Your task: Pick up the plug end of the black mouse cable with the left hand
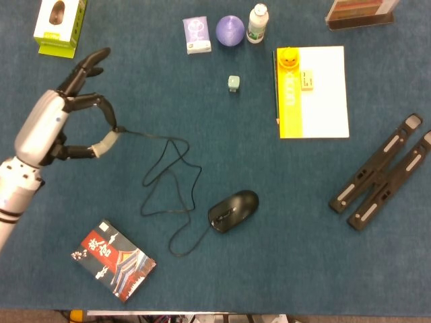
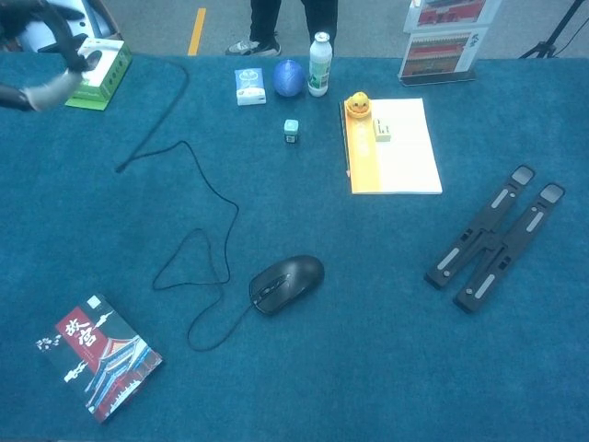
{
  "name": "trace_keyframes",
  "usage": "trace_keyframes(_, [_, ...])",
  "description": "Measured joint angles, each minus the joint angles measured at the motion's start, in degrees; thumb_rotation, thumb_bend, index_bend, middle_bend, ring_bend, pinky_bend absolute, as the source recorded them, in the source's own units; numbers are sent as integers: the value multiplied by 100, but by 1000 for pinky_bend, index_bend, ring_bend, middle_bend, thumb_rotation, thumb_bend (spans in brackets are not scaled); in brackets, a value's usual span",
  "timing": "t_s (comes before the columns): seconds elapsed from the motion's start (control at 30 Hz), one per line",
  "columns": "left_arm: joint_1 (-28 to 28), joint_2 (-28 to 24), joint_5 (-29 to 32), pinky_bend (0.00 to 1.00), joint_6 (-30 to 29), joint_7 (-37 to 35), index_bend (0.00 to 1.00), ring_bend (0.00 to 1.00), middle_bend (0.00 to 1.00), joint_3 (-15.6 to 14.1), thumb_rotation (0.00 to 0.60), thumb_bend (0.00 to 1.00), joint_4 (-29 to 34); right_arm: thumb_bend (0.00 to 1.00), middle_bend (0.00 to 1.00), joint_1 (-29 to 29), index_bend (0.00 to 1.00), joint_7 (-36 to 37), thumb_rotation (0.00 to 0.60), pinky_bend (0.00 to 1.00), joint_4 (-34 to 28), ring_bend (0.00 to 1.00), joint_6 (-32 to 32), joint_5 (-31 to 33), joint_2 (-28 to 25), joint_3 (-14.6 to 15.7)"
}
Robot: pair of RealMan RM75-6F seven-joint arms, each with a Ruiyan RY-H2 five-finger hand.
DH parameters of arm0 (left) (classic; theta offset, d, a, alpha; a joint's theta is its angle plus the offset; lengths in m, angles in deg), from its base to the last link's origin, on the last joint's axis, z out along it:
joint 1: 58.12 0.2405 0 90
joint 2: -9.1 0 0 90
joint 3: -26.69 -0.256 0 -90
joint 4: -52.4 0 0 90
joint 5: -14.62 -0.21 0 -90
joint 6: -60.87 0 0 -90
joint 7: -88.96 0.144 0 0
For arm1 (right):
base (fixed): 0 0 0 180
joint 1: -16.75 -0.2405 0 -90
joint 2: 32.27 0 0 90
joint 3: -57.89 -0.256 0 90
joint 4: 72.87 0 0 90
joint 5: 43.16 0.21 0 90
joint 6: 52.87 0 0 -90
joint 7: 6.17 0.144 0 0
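One blue bench (image 1: 283, 222), a cable lifted at its left end.
Beyond the bench's far edge in the chest view lie grey floor and someone's feet. The left hand (image 1: 50, 124) hangs above the bench's left side, thumb and a finger pinching the plug (image 1: 113, 129); the other fingers spread. From there the cable (image 1: 165, 178) trails right in loops down to the mouse (image 1: 233, 210).
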Motion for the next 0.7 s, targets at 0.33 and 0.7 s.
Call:
trace_keyframes(0.33, [273,-575,-411,132,-912,-431,610,0,0,102,600,403,579,77,166,15,201,104,600,288,94,187,-31,-85,77,24])
trace_keyframes(0.7, [392,-710,-405,132,-1063,-177,611,0,0,155,600,403,819,76,166,-47,201,281,600,287,188,187,56,-146,134,35])
